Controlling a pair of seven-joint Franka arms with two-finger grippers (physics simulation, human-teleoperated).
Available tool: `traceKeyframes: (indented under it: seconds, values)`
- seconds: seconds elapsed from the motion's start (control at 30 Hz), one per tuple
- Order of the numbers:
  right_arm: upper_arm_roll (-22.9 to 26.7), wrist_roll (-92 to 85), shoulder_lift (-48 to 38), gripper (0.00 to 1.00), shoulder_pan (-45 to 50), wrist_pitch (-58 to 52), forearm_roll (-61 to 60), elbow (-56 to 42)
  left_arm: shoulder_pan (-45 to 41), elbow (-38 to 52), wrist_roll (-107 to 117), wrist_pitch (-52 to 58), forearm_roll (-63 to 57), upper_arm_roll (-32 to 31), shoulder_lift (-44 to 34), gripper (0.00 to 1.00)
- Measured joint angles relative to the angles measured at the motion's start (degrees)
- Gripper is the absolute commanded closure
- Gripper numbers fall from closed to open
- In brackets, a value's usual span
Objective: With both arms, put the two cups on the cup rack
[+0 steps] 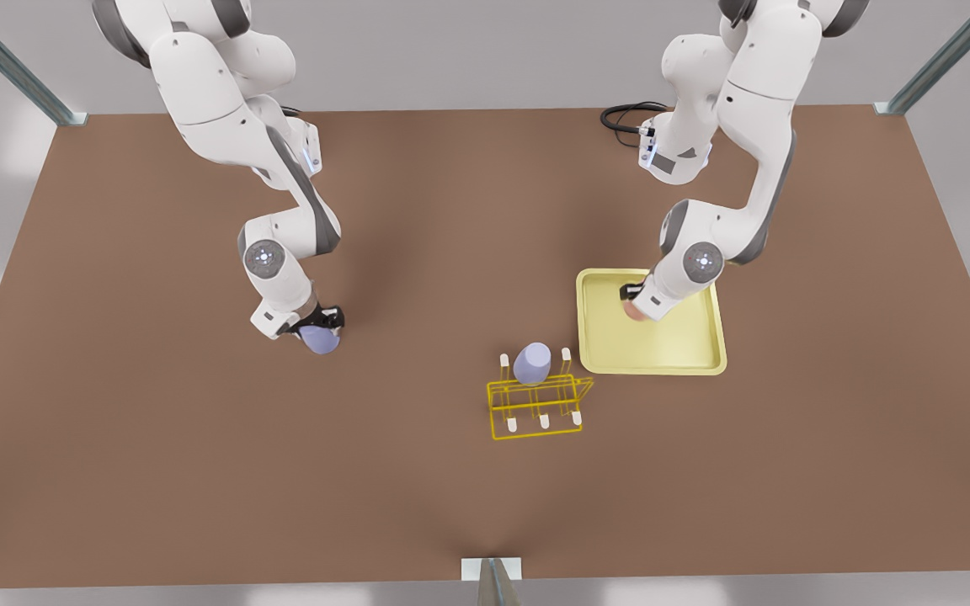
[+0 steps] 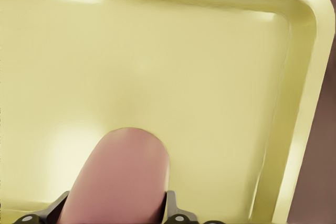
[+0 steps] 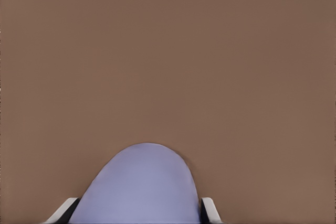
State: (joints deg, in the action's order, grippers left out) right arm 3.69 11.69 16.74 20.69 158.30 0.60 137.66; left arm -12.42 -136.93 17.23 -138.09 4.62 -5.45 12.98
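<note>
The left gripper point(image 1: 635, 296) is over the far left part of the pale-yellow tray point(image 1: 708, 358), on the front view's right, and its fingers point(image 2: 176, 214) press against both sides of the pink cup point(image 1: 632, 311); in the left wrist view the pink cup point(image 2: 122, 179) sits between the black finger pads with the tray point(image 2: 299, 103) floor and its rounded corner beyond it. The right gripper point(image 1: 318, 324) is on the front view's left, low over the bare brown table point(image 1: 199, 471), well apart from the rack, and it is closed around a lavender cup point(image 1: 319, 339); in the right wrist view that lavender cup point(image 3: 143, 186) fills the gap between the two pale fingertips point(image 3: 210, 209), with only table point(image 3: 168, 51) behind it. The cup rack point(image 1: 538, 404) stands near the middle of the table, just to the left of the tray's near left corner, its white-tipped pegs upright. A second lavender cup point(image 1: 532, 364) sits upside down on a peg in the rack's far row, between two bare pegs.
</note>
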Motion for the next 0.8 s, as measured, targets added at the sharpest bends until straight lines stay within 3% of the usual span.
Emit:
traceKeyframes:
  seconds: [0.13, 0.3, 0.43, 0.57, 0.8]
  values:
    - [0.0, -0.2, -0.8, 0.21, -0.5, 0.1, -0.1, -0.1, 0.3, 4.7, 0.1, 1.5, 0.0, 0.0, 0.6, 0.15]
    - [-0.1, -0.4, -2.3, 0.21, -0.5, 0.3, -0.1, -4.3, 2.5, 25.3, -1.4, 10.7, 2.4, 0.1, 4.4, 0.15]
    - [-2.0, -0.5, -0.6, 0.21, 1.3, -0.4, -5.6, -14.0, 2.3, 50.0, 0.2, 17.8, 2.9, -0.2, 16.7, 0.15]
    - [-2.9, -0.5, 9.1, 0.21, 2.7, -7.0, -14.8, -35.0, 2.1, 71.9, 4.0, 23.6, 3.5, -2.0, 29.0, 0.14]
    - [-3.4, -0.6, 30.3, 0.21, 2.1, -24.1, -26.8, -72.4, 1.9, 78.9, 9.8, 26.7, 3.6, -6.0, 33.9, 0.14]
